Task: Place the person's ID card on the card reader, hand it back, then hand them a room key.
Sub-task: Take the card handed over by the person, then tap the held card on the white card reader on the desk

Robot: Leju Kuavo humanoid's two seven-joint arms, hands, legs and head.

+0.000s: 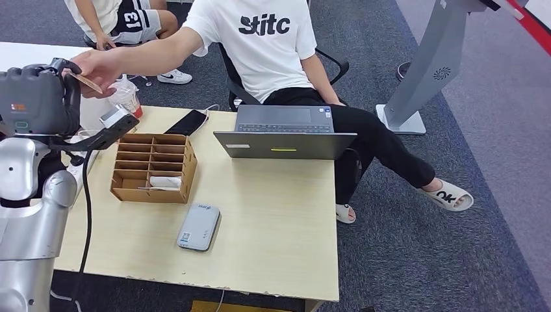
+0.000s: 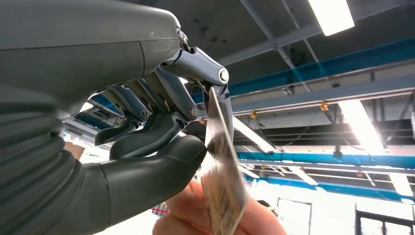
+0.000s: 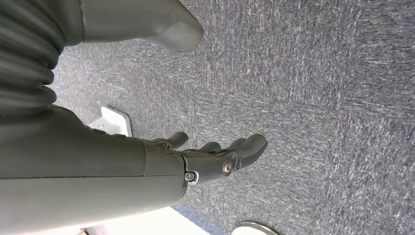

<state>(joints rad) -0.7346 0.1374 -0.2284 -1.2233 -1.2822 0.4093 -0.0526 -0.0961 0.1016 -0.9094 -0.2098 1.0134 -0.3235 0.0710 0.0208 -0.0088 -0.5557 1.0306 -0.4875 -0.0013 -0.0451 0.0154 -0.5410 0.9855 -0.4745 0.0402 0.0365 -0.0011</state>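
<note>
Reaching across the left end of the table [image 1: 273, 214], a seated person's hand [image 1: 97, 65] meets the raised left hand [image 1: 39, 97] at the ID card [image 1: 86, 83]. The card sits edge-on between the two. From the left wrist view, the card [image 2: 222, 181] stands between the thumb [image 2: 161, 161] and the fingers [image 2: 205, 73], with a fingertip against its upper edge and the thumb close at its face, while the person's fingers [image 2: 195, 215] hold its lower end from beneath. Whether the robot's pinch truly bears on the card or the person alone carries it, I cannot tell.

On the table, the card reader [image 1: 199, 227], a flat grey box, lies near the front edge, just in front of a cardboard organiser [image 1: 154, 168] with many compartments; a pale object lies in one of its front compartments. A laptop [image 1: 284, 133] stands open further right, a dark phone [image 1: 188, 121] lies behind the organiser, and a clear cup [image 1: 125, 96] stands beside the person's hand.

Hanging over grey carpet [image 3: 318, 98], the right hand [image 3: 215, 156] holds nothing, its fingers loosely bent and apart from the thumb [image 3: 181, 32].
</note>
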